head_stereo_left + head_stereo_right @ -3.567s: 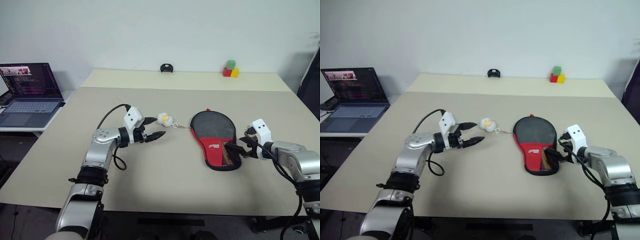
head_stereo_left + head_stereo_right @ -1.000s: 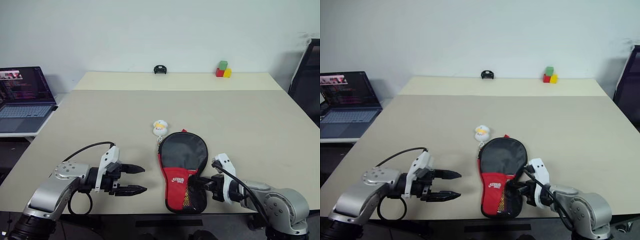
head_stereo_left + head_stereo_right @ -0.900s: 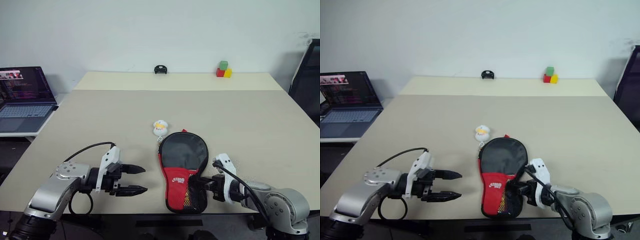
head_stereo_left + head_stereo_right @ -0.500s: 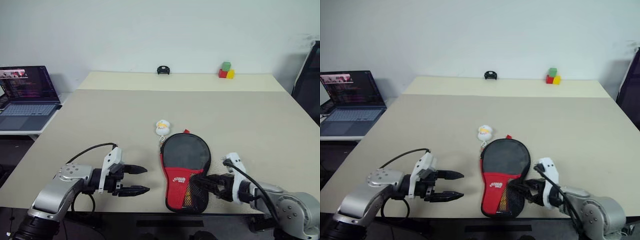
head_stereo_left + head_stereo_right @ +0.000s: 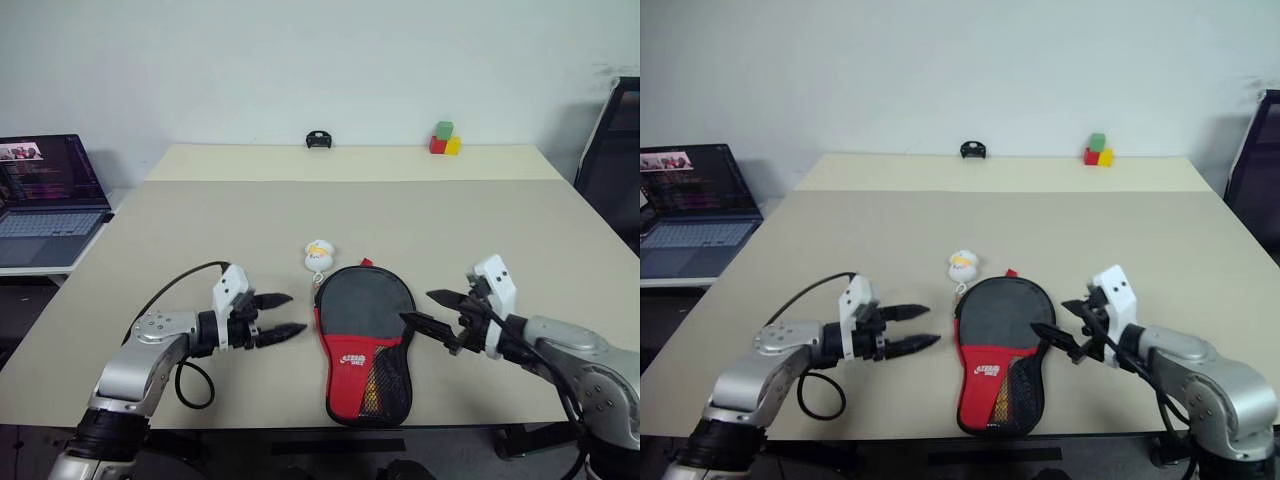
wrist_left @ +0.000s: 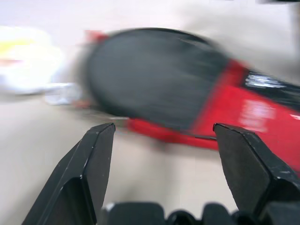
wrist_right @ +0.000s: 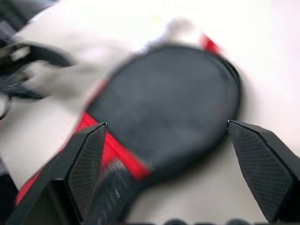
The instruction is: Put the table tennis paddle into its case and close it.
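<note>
One case point(image 5: 364, 340); one laptop point(image 5: 48, 200) — three blocks point(image 5: 443, 140).

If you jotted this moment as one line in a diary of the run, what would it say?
case: flat on table, paddle inside | left gripper: open beside case | right gripper: open, off case | ball charm: beyond case

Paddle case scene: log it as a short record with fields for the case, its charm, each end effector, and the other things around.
case: black and red case lying flat near the table's front edge
charm: white ball charm just beyond the case's round end
left end effector: open, beside the case, apart from it
right end effector: open, raised beside the case
far edge: small black object, coloured blocks
side desk: open laptop
</note>
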Robot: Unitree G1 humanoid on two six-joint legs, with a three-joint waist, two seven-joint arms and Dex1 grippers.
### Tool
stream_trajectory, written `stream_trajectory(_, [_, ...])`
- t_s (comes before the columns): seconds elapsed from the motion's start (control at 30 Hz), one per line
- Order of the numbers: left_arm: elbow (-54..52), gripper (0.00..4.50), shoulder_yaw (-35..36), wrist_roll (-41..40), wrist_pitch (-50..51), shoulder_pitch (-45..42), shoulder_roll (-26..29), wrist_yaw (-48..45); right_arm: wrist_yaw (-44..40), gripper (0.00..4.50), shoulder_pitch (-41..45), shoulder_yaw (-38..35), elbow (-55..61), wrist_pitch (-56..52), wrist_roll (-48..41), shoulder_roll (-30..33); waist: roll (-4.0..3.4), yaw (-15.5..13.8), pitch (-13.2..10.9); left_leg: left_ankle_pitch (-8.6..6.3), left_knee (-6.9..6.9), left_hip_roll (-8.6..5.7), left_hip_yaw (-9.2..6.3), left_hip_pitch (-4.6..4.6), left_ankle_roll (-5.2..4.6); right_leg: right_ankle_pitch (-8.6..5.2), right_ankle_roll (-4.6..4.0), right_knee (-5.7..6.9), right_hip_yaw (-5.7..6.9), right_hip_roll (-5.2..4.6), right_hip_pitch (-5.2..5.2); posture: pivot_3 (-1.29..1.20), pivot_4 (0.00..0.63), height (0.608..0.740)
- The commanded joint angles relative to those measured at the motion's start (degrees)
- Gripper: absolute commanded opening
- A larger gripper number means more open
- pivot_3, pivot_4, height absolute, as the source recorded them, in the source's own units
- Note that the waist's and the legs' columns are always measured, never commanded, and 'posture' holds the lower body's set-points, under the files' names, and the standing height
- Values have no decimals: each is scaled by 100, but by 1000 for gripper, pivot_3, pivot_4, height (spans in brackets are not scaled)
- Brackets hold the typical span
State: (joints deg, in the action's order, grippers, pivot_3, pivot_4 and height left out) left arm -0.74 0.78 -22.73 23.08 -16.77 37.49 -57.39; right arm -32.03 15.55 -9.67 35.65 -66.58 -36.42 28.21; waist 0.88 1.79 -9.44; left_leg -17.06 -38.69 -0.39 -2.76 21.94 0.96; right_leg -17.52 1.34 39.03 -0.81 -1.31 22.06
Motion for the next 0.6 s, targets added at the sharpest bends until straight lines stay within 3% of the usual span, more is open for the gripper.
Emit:
stream_trajectory(0.03, [142,3663,247,148,-256,-124,-48,331,-375,4481,253,498,-152,835,196,149,0,4,0,0,0,0,2,2,0,0,0,-1,-2,0,1,0,150,740])
stream_trajectory(0.37, [93,3663,477,168,-307,-17,-62,779,-891,4481,948,2060,-1574,2009,1004,12,0,-1,0,0,-3,1,0,8,1,1,-1,3,-3,-2,11,0,150,740])
stream_trajectory(0.6, [469,3663,262,312,-136,-636,-309,1043,-888,4481,1151,2502,-2862,2717,1734,-225,4,-60,1,1,-5,0,-1,11,1,1,-1,3,2,-2,12,0,150,740])
